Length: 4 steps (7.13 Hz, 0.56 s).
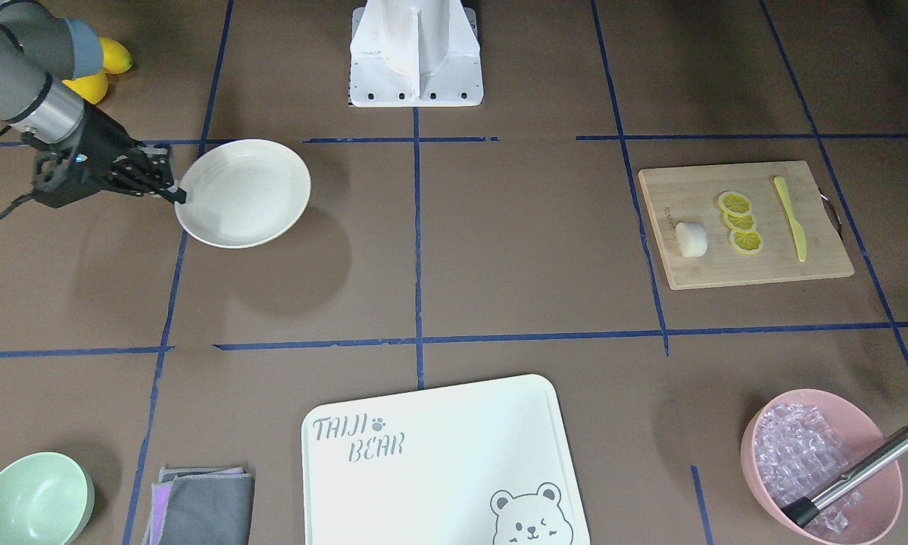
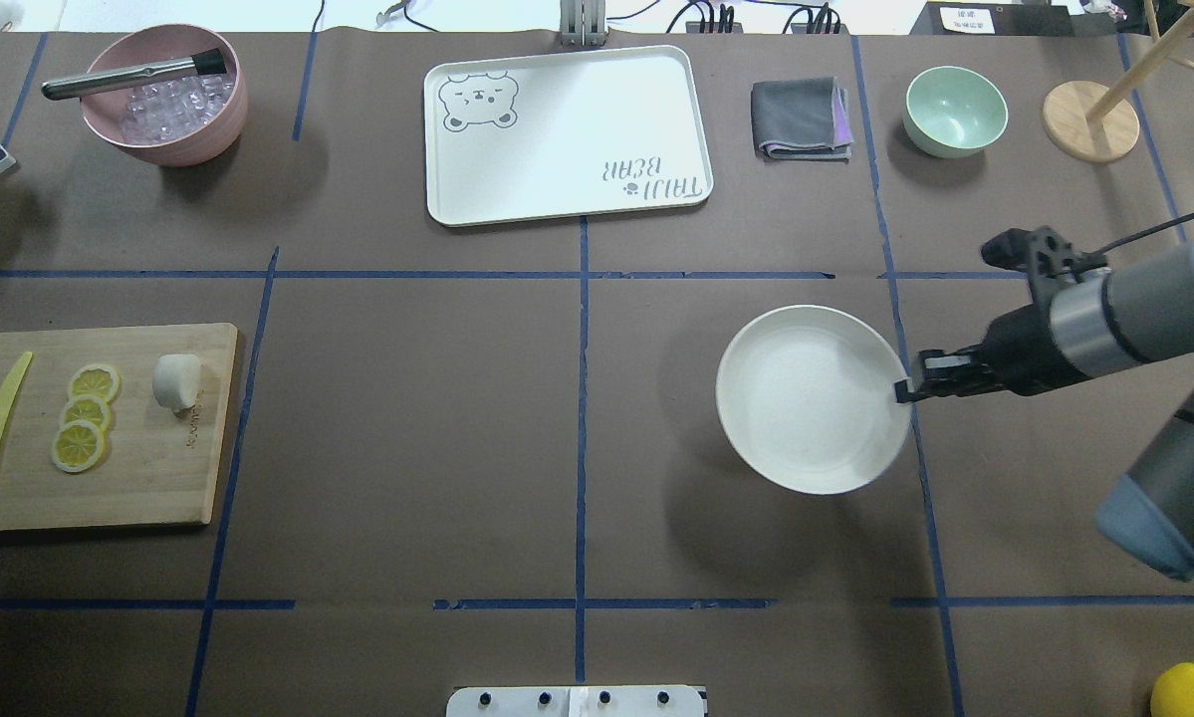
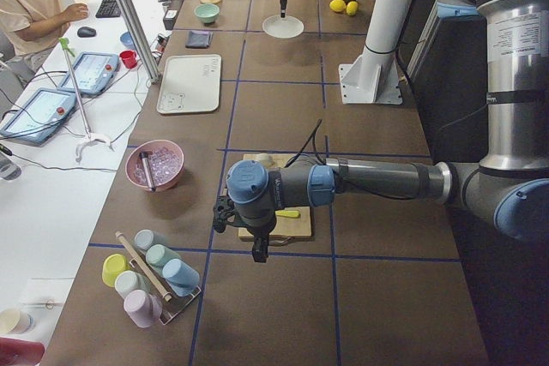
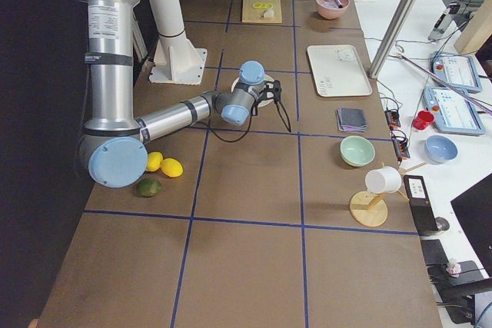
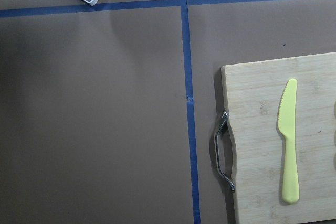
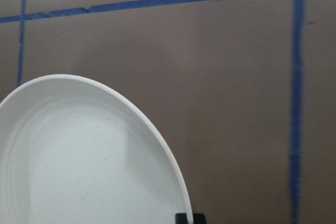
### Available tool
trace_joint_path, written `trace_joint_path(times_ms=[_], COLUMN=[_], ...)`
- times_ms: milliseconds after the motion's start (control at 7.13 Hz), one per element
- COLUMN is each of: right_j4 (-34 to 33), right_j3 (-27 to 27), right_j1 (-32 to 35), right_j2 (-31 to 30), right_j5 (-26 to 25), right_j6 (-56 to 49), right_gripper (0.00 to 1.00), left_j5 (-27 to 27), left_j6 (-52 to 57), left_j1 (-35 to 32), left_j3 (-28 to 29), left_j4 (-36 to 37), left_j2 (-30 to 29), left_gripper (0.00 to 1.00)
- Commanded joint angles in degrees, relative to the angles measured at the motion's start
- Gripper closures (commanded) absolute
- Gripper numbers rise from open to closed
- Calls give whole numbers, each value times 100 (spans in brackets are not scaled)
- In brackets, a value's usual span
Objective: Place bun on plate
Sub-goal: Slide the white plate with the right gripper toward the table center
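Left hand (image 3: pixel 259 255), empty, open or closed I cannot tell, hangs near the board (image 1: pixel 749 257); right hand (image 1: pixel 179 195) pinches plate (image 1: pixel 249 189) rim

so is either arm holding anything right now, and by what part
The right gripper pinches the plate by its rim, on the side nearest that arm. The left gripper holds nothing, but it shows only from the side, so whether it is open or closed cannot be told.

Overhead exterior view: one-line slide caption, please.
Right pincer grips the empty plate by its rim; the bun lies on the wooden cutting board beside three lemon slices.
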Motion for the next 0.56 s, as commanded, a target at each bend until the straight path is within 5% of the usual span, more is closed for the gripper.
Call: trace_joint_path(times_ms=[0, 140, 421], right_j4=[-1214, -1953, -2084], right_j3=[-57, -232, -960], right_j1=[-848, -1261, -1529], right_j2=[1399, 2110, 2599], right_j5=[-789, -1359, -1786], right_j6=[593, 795, 955], right_gripper=[100, 100, 100], left_j5=[1, 1, 1], left_j6=[-1, -10, -1], left_j1=[3, 3, 11], left_j3=[25, 43, 61], left_j4=[-6, -6, -6], left_j2=[1, 1, 1], left_gripper=[0, 0, 0])
